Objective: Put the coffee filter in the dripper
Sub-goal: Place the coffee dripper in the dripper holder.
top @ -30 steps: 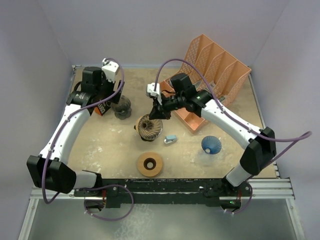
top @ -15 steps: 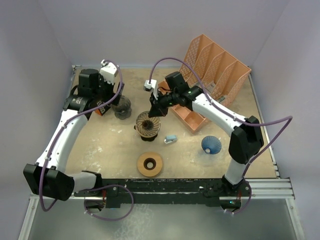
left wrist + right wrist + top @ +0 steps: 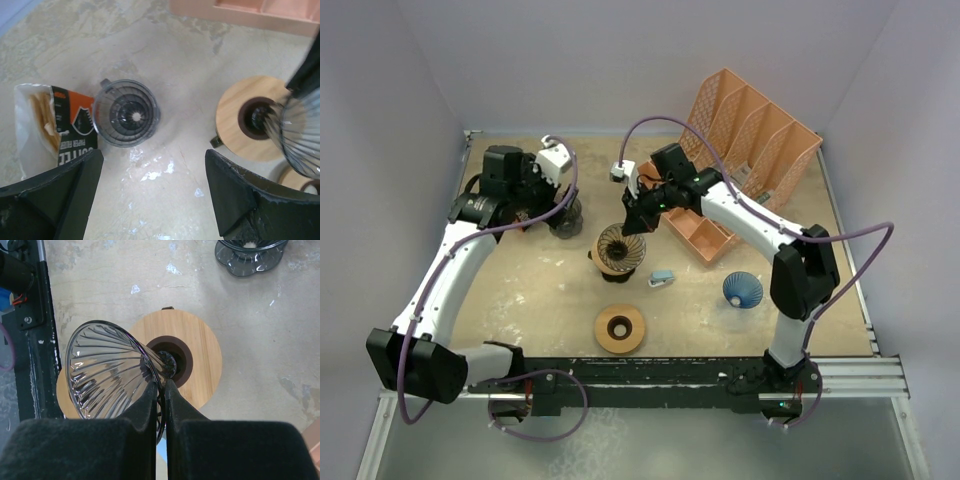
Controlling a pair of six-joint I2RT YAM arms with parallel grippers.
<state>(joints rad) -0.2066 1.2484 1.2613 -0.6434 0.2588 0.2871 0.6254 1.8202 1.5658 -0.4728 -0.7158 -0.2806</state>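
A clear ribbed glass dripper (image 3: pixel 107 375) hangs tilted over a round wooden stand (image 3: pixel 192 357). My right gripper (image 3: pixel 162 385) is shut on its rim; they also show in the top view as the gripper (image 3: pixel 634 217) and the dripper (image 3: pixel 617 250). My left gripper (image 3: pixel 150 200) is open and empty above the table, near a dark plastic dripper (image 3: pixel 126 113). A torn-open coffee filter packet (image 3: pixel 55 130) with brown filters inside lies just left of that dark dripper. In the top view my left gripper (image 3: pixel 548 200) covers the packet.
An orange file organizer (image 3: pixel 750 150) stands at the back right. A blue dripper (image 3: pixel 742 290) sits at the right. A second wooden stand (image 3: pixel 620 328) is near the front. A small blue-white object (image 3: pixel 662 278) lies between them.
My left gripper has swung right, over the filter packet and beside the dark dripper. My right arm's elbow has drawn in while it keeps the glass dripper over the stand.
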